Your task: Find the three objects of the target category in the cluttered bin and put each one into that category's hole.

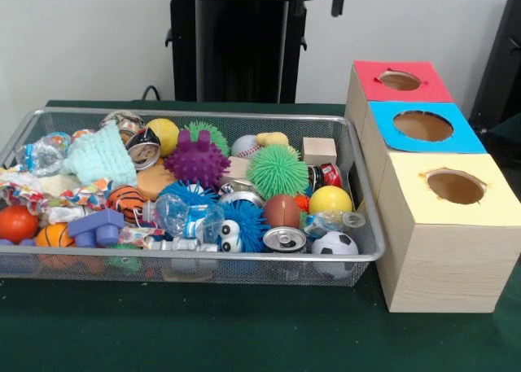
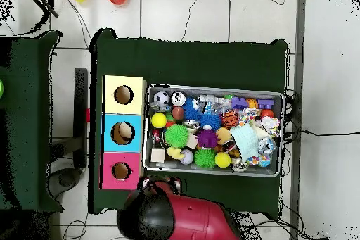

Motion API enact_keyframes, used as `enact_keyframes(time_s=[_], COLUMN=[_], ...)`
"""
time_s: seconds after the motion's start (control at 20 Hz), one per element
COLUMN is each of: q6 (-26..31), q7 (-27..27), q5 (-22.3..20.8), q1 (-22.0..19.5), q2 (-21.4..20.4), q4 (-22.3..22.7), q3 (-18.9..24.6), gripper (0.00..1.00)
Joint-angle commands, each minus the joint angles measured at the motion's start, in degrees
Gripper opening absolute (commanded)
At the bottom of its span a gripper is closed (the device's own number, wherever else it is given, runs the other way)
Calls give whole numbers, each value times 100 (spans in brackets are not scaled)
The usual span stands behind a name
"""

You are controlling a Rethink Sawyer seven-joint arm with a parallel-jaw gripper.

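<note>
Clutter fills the wide, shallow silver wire-mesh bin [image 1: 370, 254], which is taken as the landmark and sits on a green-covered table [image 1: 244, 331]. Just beside the bin's right end, in the front view, a row of three pale wooden boxes is seen; the target hole [image 1: 400, 80], a round cut-out in a red top face, belongs to the box farthest from the camera, past the blue-faced [image 1: 422, 126] and yellow-faced [image 1: 455, 186] cut-outs.

Inside the bin, three small wrinkly see-through plastic bottles with blue-and-white labels are made out: one [image 1: 189, 217] near the front rim at the middle, lying roughly along the bin's length; one [image 1: 330, 222] near the front right corner, closest to the boxes; one [image 1: 41, 154] at the far left end, well apart from the hole. No writing can be read on any label.

The red and black arm [image 2: 183, 219] is seen, in the overhead view, drawn back outside the bin's robot-side rim near the red box; its gripper shows at the top edge of the front view, open and empty. All three bottles lie away from the arm, across the rim, and the right-corner bottle is judged the shortest carry to the hole.
</note>
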Motion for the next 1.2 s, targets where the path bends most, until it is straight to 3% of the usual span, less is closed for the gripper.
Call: enact_keyframes(time_s=[0.05,0.55,0.95,1.2], q6=[-391,-779,-607,-538], q7=[-32,-436,-515,-570], q5=[-378,-829,-1187,-1415], q1=[-387,-1182,-1663,-1922], q2=[381,1080,1018,1193], q4=[161,-213,-429,-646], q3=[549,1081,1489,1756], gripper=[100,100,100,100])
